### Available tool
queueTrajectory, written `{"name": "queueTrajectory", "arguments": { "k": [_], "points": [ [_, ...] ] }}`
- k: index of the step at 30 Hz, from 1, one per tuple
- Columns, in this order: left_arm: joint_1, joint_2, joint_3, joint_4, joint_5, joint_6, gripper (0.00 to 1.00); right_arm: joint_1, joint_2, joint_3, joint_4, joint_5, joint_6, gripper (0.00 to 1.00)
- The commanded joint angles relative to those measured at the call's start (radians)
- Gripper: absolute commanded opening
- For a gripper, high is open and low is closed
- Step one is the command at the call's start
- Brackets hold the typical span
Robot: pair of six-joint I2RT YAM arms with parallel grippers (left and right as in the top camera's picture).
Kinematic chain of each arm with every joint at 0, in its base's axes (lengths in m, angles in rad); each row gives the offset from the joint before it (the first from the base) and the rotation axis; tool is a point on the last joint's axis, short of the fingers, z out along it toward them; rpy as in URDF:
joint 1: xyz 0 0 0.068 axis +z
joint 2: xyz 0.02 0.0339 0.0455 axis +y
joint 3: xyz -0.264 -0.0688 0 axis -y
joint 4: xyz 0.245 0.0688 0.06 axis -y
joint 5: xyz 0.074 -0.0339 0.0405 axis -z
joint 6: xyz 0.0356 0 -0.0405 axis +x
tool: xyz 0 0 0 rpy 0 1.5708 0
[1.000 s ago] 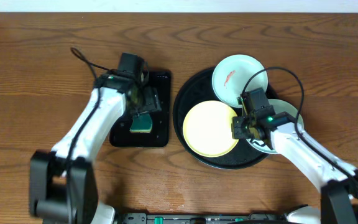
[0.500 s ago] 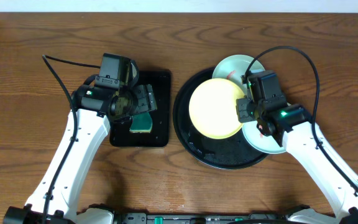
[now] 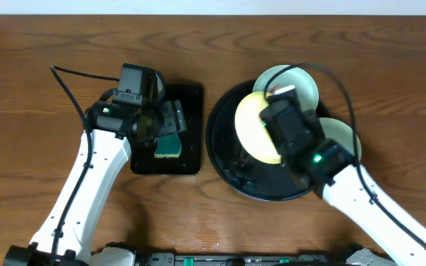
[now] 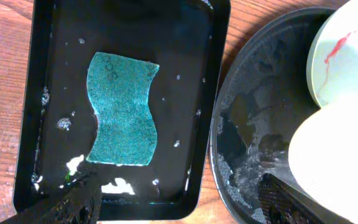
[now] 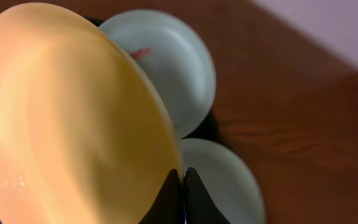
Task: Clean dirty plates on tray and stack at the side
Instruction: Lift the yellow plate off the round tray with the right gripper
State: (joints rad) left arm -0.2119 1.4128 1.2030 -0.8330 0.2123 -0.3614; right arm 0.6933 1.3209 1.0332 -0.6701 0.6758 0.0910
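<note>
Yellow glaze is the weak point here: the pale yellow plate (image 5: 67, 118) is tilted steeply over the round black tray (image 3: 231, 166), and the right gripper (image 5: 183, 180) has it only by a thin bite on the rim, jaws pressed together on the edge. A glossy, probably wet rim pinched at one spot can pivot or slide out, and the two mint plates lie right beneath it. One (image 3: 302, 80) carries a red smear at the far side of the tray, and the other (image 3: 342, 133) sits just beside the arm, so a slip would likely drop china on china. The left gripper (image 4: 179, 205) hangs above the rectangular black tray (image 4: 23, 124) with its jaws spread wide and nothing between them. The green sponge (image 4: 122, 111) lies flat in the wet with flecks of suds around it. Coming down off-centre could push the sponge along the slick floor rather than catch it, or nip only a corner. Scrubbing will press sideways on a plate held at a single edge, which I judge the likeliest cause of losing it. Both arms must also meet over the gap between the trays, where they could knock together.
</note>
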Motion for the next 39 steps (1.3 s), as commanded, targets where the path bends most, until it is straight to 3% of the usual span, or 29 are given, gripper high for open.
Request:
{"name": "queueTrajectory", "arguments": {
  "k": [1, 16, 39],
  "points": [
    [0.004, -0.001, 0.027, -0.003, 0.011, 0.017, 0.81, 0.077, -0.011, 0.028, -0.008, 0.238, -0.011, 0.01],
    [0.004, -0.001, 0.027, -0.003, 0.011, 0.017, 0.81, 0.296, -0.021, 0.028, -0.029, 0.528, -0.011, 0.01],
    [0.004, -0.001, 0.027, -0.003, 0.011, 0.017, 0.82, 0.314, -0.021, 0.028, -0.030, 0.531, -0.045, 0.01]
  ]
}}
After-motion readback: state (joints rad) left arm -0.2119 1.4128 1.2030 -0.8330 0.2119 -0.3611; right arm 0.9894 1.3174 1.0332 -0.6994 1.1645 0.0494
